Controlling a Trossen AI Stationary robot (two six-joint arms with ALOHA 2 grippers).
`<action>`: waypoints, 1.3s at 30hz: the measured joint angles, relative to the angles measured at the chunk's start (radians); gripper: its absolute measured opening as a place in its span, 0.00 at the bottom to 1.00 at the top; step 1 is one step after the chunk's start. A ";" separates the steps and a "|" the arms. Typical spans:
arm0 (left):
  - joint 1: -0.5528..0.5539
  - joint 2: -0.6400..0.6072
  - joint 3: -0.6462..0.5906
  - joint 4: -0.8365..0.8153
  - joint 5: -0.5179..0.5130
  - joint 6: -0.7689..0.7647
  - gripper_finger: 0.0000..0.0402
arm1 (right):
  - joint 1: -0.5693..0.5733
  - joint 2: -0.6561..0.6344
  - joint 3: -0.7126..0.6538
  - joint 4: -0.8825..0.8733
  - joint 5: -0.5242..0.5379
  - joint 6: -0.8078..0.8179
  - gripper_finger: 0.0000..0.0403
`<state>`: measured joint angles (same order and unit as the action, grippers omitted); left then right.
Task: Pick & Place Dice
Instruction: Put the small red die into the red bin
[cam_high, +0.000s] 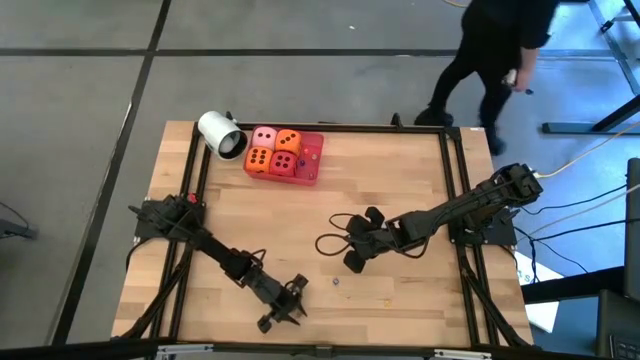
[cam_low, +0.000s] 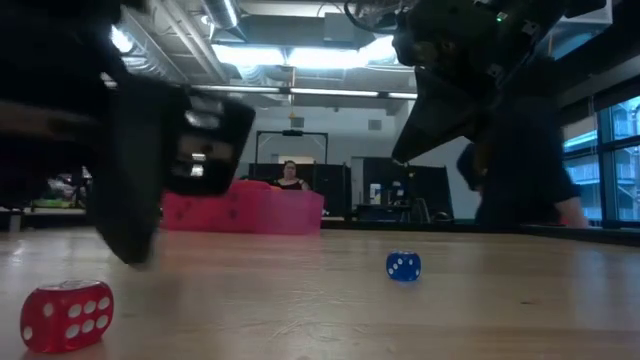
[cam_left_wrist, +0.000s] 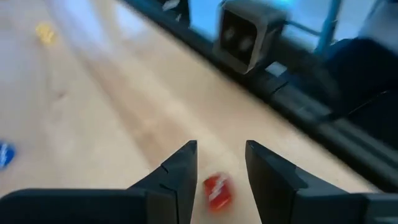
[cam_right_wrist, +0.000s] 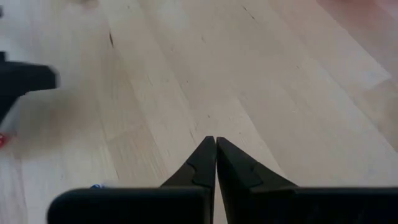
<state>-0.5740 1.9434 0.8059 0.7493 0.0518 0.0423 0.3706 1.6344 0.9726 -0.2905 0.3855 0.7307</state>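
Note:
Four big dice sit together in a flat red tray (cam_high: 312, 160) at the table's far side: a pale pink one (cam_high: 264, 136), two orange ones (cam_high: 288, 141) (cam_high: 258, 158) and a red one (cam_high: 284, 164). My left gripper (cam_high: 292, 303) is open near the table's near edge. A tiny red cube with white pips (cam_left_wrist: 216, 190) lies on the table just beyond the gap between its fingers (cam_left_wrist: 221, 149), and also shows in the low view (cam_low: 66, 315). My right gripper (cam_high: 352, 250) is shut and empty over the table's middle, as its wrist view (cam_right_wrist: 216, 140) shows.
A white cup (cam_high: 222, 133) lies on its side left of the tray. A tiny blue cube (cam_low: 403, 265) and a tiny yellow one (cam_left_wrist: 45, 32) lie on the bare wood. A dark cable loop (cam_high: 330, 243) lies by my right gripper. A person (cam_high: 490, 50) stands beyond the far edge.

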 joint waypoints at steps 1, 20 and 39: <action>0.003 0.000 0.000 -0.014 -0.001 -0.014 0.33 | 0.000 0.000 0.000 0.000 0.000 -0.004 0.04; 0.009 -0.001 0.000 -0.093 0.019 -0.055 0.30 | 0.000 0.000 0.000 0.000 0.000 -0.006 0.04; 0.020 -0.001 0.000 -0.089 -0.005 -0.057 0.14 | 0.000 -0.001 0.000 0.000 0.000 -0.006 0.04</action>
<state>-0.5537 1.9423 0.8059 0.6605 0.0471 -0.0142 0.3706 1.6333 0.9726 -0.2909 0.3851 0.7246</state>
